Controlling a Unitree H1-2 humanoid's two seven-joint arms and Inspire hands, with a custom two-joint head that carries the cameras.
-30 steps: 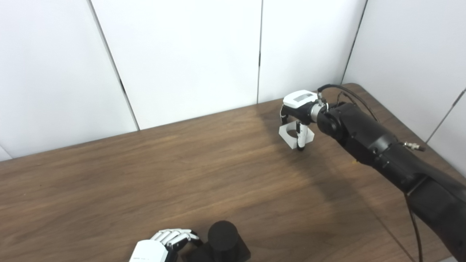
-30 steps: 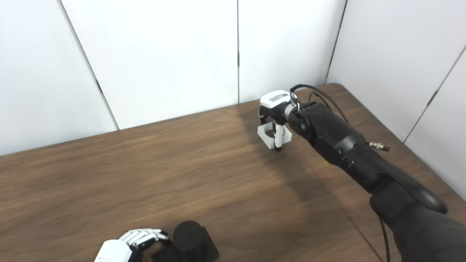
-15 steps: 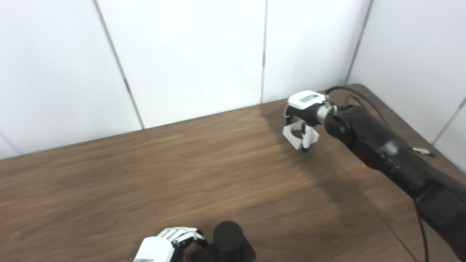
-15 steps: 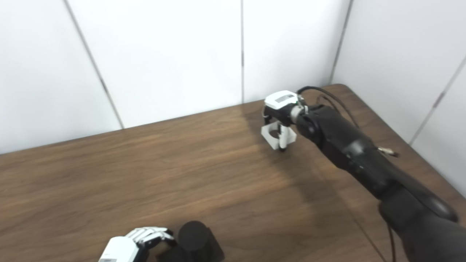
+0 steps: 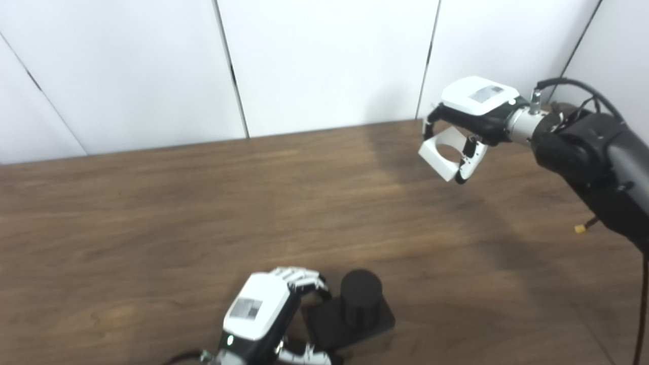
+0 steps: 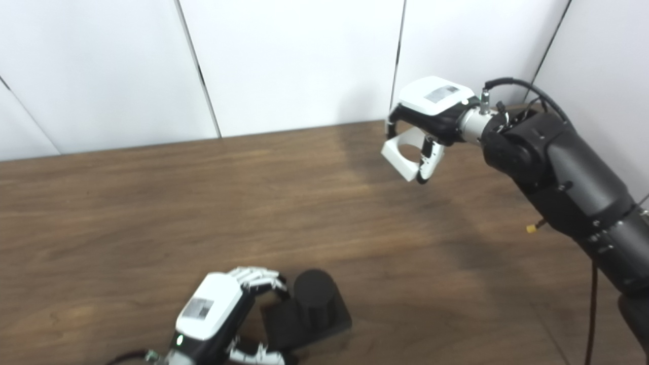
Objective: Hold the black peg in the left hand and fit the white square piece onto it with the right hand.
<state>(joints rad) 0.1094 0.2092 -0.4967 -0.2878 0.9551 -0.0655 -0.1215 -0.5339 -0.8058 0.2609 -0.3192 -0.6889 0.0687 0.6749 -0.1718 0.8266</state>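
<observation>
The black peg [image 5: 360,296], a round post on a square black base [image 5: 377,322], stands on the brown table near the front edge. My left hand [image 5: 263,317] is closed around the base's left side, fingers over its far edge and thumb at its near edge. My right hand [image 5: 471,119] is shut on the white square piece [image 5: 441,152], which has a round hole, and holds it tilted in the air above the table's far right part. The piece also shows in the right eye view [image 6: 403,152].
White wall panels [image 5: 324,61] stand right behind the table's [image 5: 152,213] far edge. A small yellow bit [image 5: 579,229] sticks out from the underside of my right forearm [image 5: 593,167]. A black cable loops over that wrist.
My right hand has lifted the white piece off the table into the air. The camera has shifted, so the whole scene sits differently. My left hand stays on the peg's base.
</observation>
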